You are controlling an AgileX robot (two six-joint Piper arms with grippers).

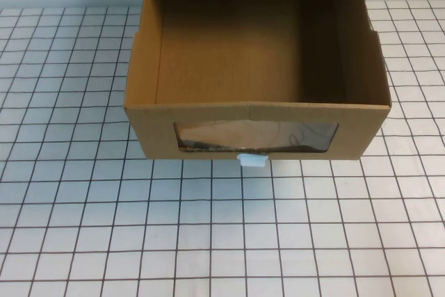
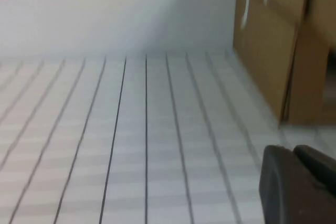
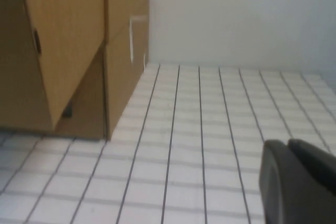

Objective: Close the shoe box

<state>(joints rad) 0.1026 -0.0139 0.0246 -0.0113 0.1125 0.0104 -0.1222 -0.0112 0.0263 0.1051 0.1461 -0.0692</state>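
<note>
Left end effector [image 2: 299, 182] and right end effector [image 3: 299, 179] only in wrist views, shoe box [image 1: 257, 113] pulled open

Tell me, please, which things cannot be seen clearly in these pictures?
- Shoe box, high view: its back is cut off by the picture's top edge.
- Behind the window, high view: glare hides what is there.
- Left gripper, left wrist view: only a dark corner shows; absent from the high view.
- Right gripper, right wrist view: likewise cut off by the edge.
</note>
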